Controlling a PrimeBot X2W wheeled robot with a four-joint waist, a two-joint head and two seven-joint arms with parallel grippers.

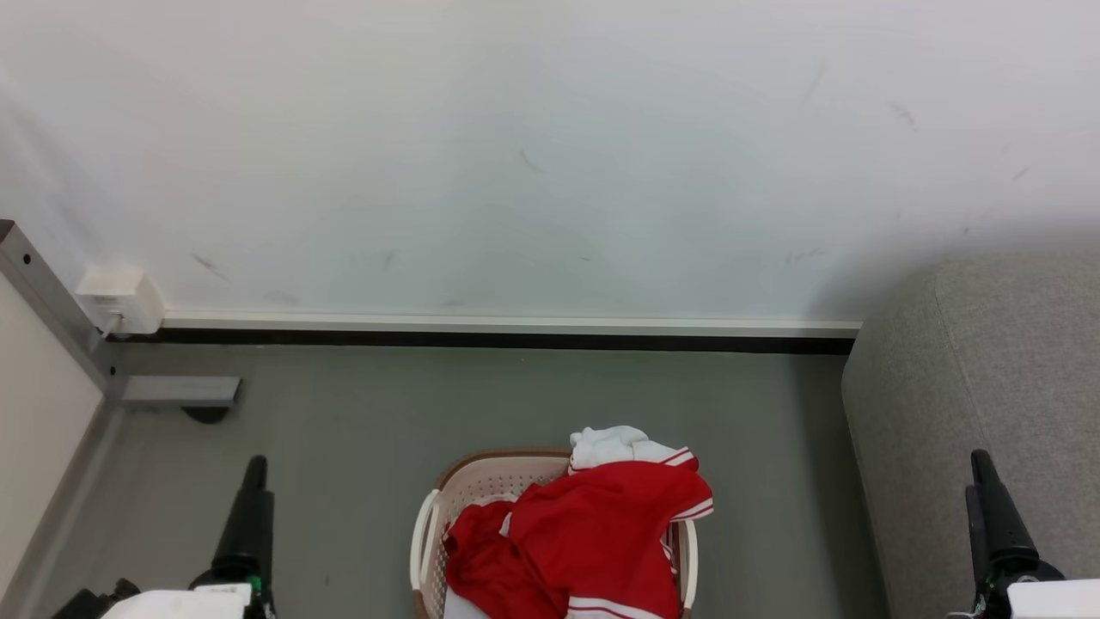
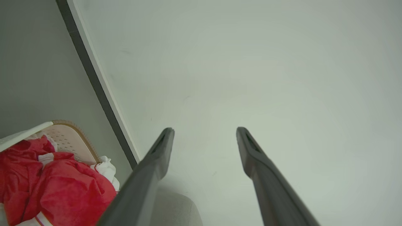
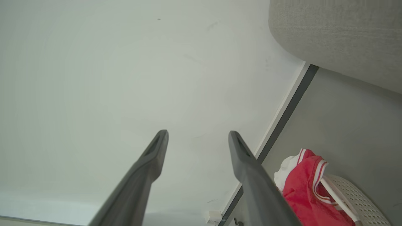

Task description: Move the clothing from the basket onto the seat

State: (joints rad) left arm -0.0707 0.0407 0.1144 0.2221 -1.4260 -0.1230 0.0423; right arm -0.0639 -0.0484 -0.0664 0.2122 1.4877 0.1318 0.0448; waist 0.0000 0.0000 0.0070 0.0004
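Here clothing [image 1: 601,533] overhangs the basket [image 1: 483,483] rim nearest the seat [image 1: 988,387].

Soft red cloth clothing [image 1: 593,533], perforated matt plastic basket [image 1: 481,486], coarse-woven grey fabric seat [image 1: 988,378].

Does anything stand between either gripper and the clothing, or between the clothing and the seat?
Nothing visible does. The clothing lies uncovered in the basket, with bare floor between it and the seat. The left gripper and right gripper flank it, open.
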